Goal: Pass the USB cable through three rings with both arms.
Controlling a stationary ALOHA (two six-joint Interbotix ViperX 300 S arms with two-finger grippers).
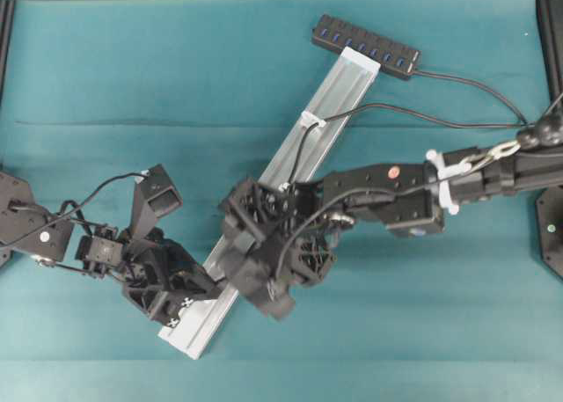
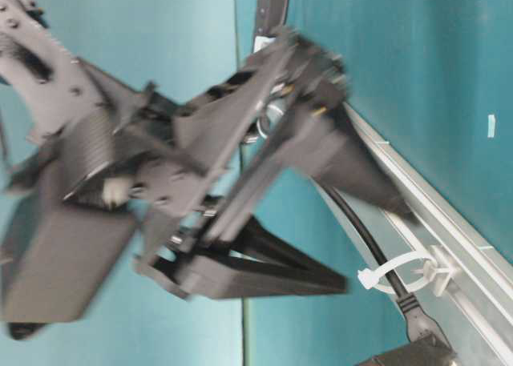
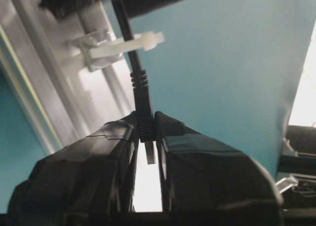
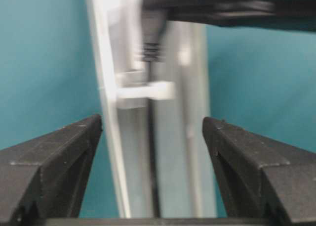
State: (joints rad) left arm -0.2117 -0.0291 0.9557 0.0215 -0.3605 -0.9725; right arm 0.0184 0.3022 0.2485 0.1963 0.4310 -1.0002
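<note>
A long silver aluminium rail (image 1: 281, 200) lies diagonally on the teal tabletop (image 1: 106, 85), its far end at the upper right touching a black multi-port hub (image 1: 365, 46) and its near end at the lower left close to the front of the tabletop. The USB cable (image 1: 413, 113) runs in from the right edge, passes through the far ring (image 1: 311, 119) on the rail, then follows the rail down toward the two hands. The left hand (image 3: 148, 137) sits at the lower left end of the rail with its fingers pressed together on the cable's small black plug (image 3: 144, 118), the metal tip showing in the narrow slit between them; just beyond the plug the cable rises through a white ring clip (image 3: 123, 45) fixed to the rail. The right hand (image 4: 152, 137) hangs over the middle of the rail with its fingers (image 4: 59, 152) standing wide apart, one on each side of the rail and clear of both long edges, holding nothing; a ring clip (image 4: 143, 92) and the ribbed strain relief of the plug lie ahead of it. In the overhead view the two hands are crowded close together over the lower half of the rail, with little room between them. Wide bare tabletop lies to the far left and along the near edge, and to the right of the rail below the right arm (image 1: 422, 186).
</note>
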